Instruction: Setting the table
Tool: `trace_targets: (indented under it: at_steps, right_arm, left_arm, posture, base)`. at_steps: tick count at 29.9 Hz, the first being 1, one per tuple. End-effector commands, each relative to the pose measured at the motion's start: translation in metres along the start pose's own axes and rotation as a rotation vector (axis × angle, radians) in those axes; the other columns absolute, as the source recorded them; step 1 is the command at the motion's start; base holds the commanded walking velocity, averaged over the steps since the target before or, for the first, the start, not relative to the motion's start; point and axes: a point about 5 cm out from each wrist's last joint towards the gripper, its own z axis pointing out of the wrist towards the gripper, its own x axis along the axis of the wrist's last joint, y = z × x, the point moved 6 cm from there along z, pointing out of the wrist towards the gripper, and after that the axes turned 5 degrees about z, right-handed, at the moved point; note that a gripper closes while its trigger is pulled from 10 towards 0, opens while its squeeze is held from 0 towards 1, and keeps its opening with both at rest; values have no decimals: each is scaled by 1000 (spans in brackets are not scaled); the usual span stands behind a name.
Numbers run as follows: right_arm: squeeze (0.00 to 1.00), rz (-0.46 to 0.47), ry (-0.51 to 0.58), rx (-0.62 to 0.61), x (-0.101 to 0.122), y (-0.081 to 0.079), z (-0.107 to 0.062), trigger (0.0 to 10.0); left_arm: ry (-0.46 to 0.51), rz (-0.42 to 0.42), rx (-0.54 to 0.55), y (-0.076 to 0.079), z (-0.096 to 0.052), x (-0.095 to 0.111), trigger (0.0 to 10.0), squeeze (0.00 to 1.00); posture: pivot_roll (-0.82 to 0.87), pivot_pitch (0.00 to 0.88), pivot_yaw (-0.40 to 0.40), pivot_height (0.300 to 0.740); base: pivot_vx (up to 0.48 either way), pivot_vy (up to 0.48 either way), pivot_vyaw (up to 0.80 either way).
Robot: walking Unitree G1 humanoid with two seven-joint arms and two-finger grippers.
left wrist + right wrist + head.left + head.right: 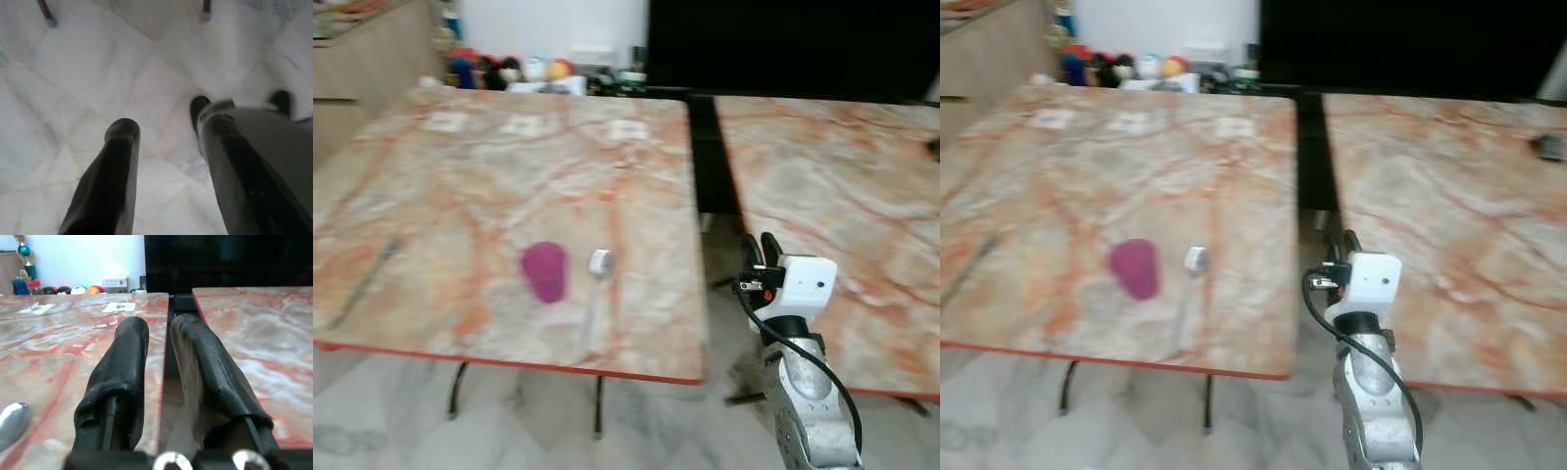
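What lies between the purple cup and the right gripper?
In the left eye view, a spoon lies between the purple cup and the right gripper, then bare marble table.

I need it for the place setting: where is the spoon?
The spoon lies on the left marble table near its front edge, just right of the purple cup.

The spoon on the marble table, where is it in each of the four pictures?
Left eye view: spoon near the table's front edge, just right of the purple cup.
Right eye view: same spot, beside the cup.
Left wrist view: not in it.
Right wrist view: its bowl at the picture's lower left edge.
Shared landmark: the dark gap between the two tables.
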Motion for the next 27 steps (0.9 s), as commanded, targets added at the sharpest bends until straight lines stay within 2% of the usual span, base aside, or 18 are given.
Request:
trace_targets:
  at_steps: [1, 5, 9, 10, 12, 13, 14, 15, 22, 27]
  right_arm:
    - [0, -10, -13, -52, -3, 18, -4, 10000]
    - [0, -5, -13, -57, -3, 17, -4, 10000]
    - [0, 1, -13, -61, -4, 16, -3, 10000]
    - [0, 1, -13, -60, -4, 16, -3, 10000]
    - [0, 1, -13, -60, -4, 16, -3, 10000]
    - [0, 2, -13, -61, -4, 16, -2, 10000]
    - [0, 2, -13, -61, -4, 16, -2, 10000]
    - [0, 3, -13, -63, -4, 16, -2, 10000]
    - [0, -10, 6, -53, 1, 13, -1, 10000]
    - [0, -29, 20, -39, 4, 11, -1, 10000]
  left_arm:
    - [-30, 15, -18, 12, 1, -2, 10000, 0]
    - [-16, 19, -25, 22, 4, 12, 10000, 0]
    - [3, 22, -37, 38, 7, 31, 10000, 0]
    - [12, 24, -44, 45, 7, 41, 10000, 0]
    - [15, 25, -46, 48, 8, 44, 10000, 0]
    - [-9, 21, -29, 31, 6, 23, 10000, 0]
    - [-9, 21, -29, 31, 6, 23, 10000, 0]
    - [-25, 17, -17, 20, 3, 9, 10000, 0]
    - [-29, 4, -14, 16, 2, 4, 10000, 0]
    - [-23, 2, -12, 11, 2, 5, 10000, 0]
  posture:
    - [-37, 128, -23, 740]
    - [-37, 128, -23, 740]
    - [-34, 128, -23, 740]
    - [-33, 128, -22, 740]
    - [-33, 128, -22, 740]
    - [-33, 128, -22, 740]
    - [-33, 128, -22, 740]
    - [-33, 128, -22, 740]
    - [-31, 129, -24, 740]
    - [-31, 129, -23, 740]
  base:
    - [0, 480, 0]
    - [0, 480, 0]
    - [0, 480, 0]
    - [0, 480, 0]
    - [0, 480, 0]
    - [0, 480, 0]
    - [0, 480, 0]
    - [0, 480, 0]
    - [0, 480, 0]
    - [0, 480, 748]
